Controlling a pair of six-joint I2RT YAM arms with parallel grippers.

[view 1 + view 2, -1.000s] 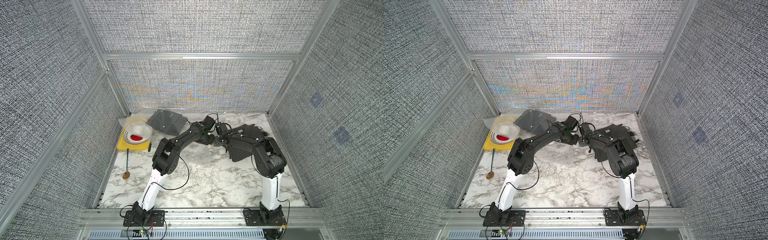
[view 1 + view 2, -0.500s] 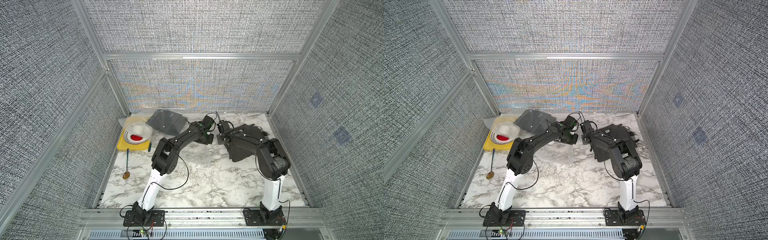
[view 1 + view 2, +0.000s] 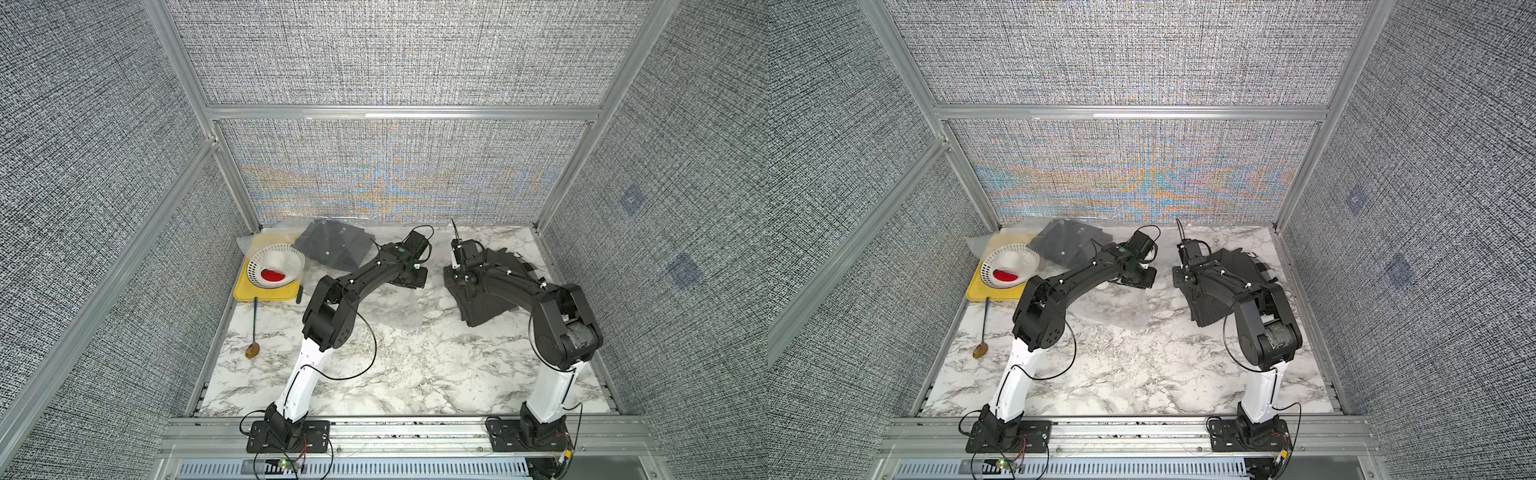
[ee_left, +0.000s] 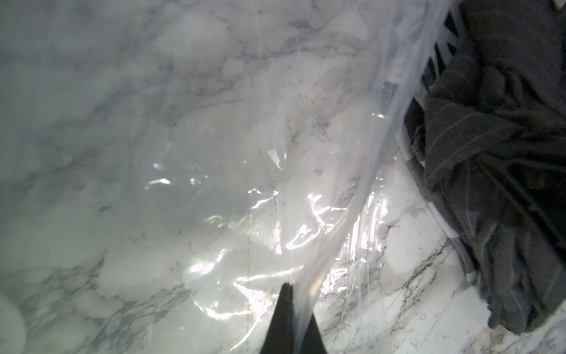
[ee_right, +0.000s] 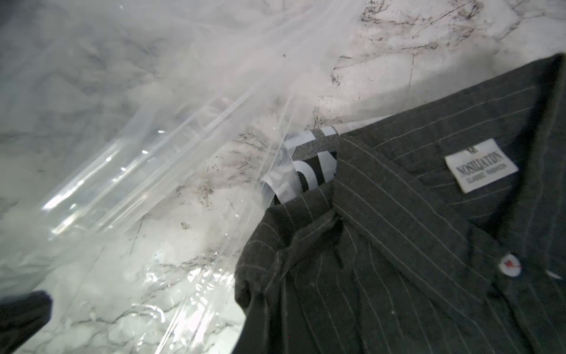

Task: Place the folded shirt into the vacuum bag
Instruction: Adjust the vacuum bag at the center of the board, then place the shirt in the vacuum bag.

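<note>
Shirt (image 3: 492, 303) lies on table (image 3: 415, 374) just beside bag (image 3: 395, 311), on its right-arm side and outside it. Collar end faces the bag mouth, long axis running away from the mouth. Right gripper (image 3: 456, 279) is nearer, at that collar edge, fingers together. Fabric looks pinched, but the tips are hidden in the wrist view. Left gripper (image 4: 298, 306) is clamped on the bag's mouth film, holding it up. Right arm is stretched low over shirt; left arm reaches over bag. Likely next: drag shirt toward the mouth.
</note>
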